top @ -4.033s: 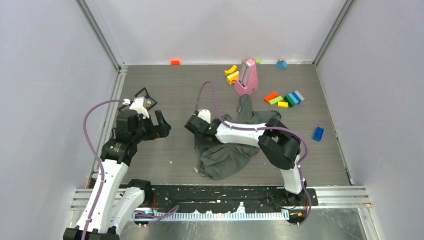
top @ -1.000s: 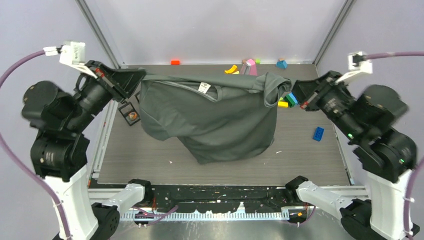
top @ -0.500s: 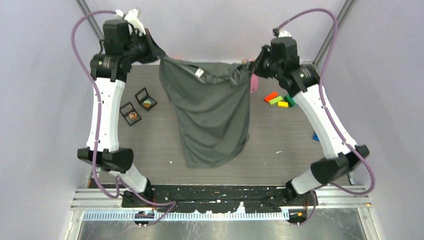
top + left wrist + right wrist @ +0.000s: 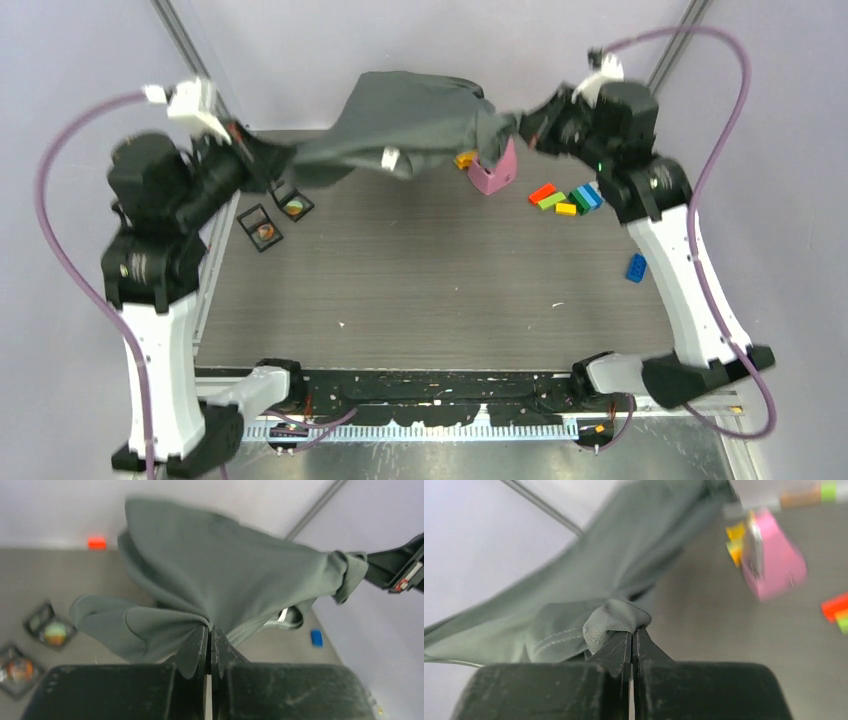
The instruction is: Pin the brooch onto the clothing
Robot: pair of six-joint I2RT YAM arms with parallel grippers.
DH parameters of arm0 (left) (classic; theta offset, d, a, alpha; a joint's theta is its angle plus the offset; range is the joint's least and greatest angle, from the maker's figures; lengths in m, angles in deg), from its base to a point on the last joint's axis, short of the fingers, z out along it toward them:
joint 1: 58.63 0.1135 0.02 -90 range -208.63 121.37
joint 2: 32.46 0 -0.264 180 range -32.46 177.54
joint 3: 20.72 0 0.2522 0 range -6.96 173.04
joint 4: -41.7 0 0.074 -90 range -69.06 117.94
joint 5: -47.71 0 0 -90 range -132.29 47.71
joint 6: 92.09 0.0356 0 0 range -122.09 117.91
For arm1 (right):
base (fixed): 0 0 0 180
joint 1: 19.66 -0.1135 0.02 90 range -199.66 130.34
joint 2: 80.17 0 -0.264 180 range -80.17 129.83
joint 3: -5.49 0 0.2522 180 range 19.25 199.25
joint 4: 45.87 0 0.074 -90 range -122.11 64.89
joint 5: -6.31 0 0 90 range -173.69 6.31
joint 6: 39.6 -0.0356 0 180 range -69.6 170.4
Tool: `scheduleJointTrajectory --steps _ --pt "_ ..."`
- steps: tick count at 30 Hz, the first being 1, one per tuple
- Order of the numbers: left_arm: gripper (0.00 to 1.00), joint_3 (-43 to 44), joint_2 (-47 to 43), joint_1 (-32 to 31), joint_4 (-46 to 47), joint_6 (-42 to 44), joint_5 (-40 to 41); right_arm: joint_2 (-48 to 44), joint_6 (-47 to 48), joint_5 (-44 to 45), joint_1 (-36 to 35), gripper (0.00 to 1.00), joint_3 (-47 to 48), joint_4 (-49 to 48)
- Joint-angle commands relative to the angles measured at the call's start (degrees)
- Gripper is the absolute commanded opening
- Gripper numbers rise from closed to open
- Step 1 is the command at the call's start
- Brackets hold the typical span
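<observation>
Both hands (image 4: 209,630) (image 4: 633,634) pinch clothing (image 4: 420,105) edges aloft.

This is a robotics lab test cell, not a lived-in room. Plain pale walls (image 4: 450,40) close it in on three sides, joined at the corners by bare aluminium posts (image 4: 195,65). The grey wood-grain surface (image 4: 430,270) ends at a metal rail (image 4: 430,385) along its near edge, where two white-and-black robot arms (image 4: 160,320) are bolted down, each trailing a purple cable (image 4: 60,175). What lies about is practice material, not household goods: loose coloured toy blocks (image 4: 565,197), a pink plastic piece (image 4: 495,172) and two small black-framed boxes (image 4: 265,228), scattered towards the far side and the left edge.
</observation>
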Motion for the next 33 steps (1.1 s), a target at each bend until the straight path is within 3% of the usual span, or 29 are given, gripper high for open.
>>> scheduleJointTrajectory --steps 1,3,4,5,6,8,10,13,16,23,29,33 --pt "0.00 -24.33 -14.72 0.28 -3.19 -6.69 -3.92 -12.93 -3.47 0.14 -0.02 0.00 -24.47 2.28" --pt "0.06 -39.27 -24.19 0.29 -4.12 -10.89 -7.38 -19.04 -6.32 2.77 -0.02 0.02 -36.82 3.62" --pt "0.19 -46.47 -28.67 0.32 -4.61 -12.85 -9.12 -22.19 -7.55 3.96 -0.02 0.13 -43.95 4.31" --pt "0.41 -52.48 -32.69 0.31 -5.51 -14.69 -11.56 -23.30 -7.87 7.72 0.02 0.22 -46.91 5.59" --pt "0.65 -57.55 -37.71 0.32 -6.95 -16.25 -13.86 -25.00 -8.16 10.09 0.04 0.48 -51.72 6.48" --pt "0.86 -64.79 -44.41 0.33 -9.86 -19.65 -14.19 -26.13 -7.93 16.29 0.06 0.77 -55.43 9.28" --pt "0.99 -67.34 -49.35 0.29 -10.02 -22.26 -14.30 -26.49 -7.71 19.32 0.06 0.86 -56.56 11.21" --pt "1.00 -67.89 -49.57 0.26 -7.55 -23.45 -14.38 -26.76 -7.63 18.30 -0.01 0.91 -56.67 10.97" --pt "1.00 -66.88 -43.50 0.29 -5.15 -20.55 -15.42 -26.56 -7.79 14.83 -0.02 0.93 -56.91 10.13" --pt "1.00 -66.22 -32.26 0.21 4.55 -16.09 -12.61 -24.51 -7.71 3.00 -1.23 0.78 -61.82 5.23" --pt "1.00 -71.21 -24.80 0.24 17.52 -18.43 -12.30 -19.95 -11.59 7.44 -10.84 0.65 -64.58 0.07" --pt "1.00 -74.07 -20.95 0.21 22.71 -18.66 -10.57 -14.98 -13.42 13.68 -16.04 0.62 -65.27 -3.25"
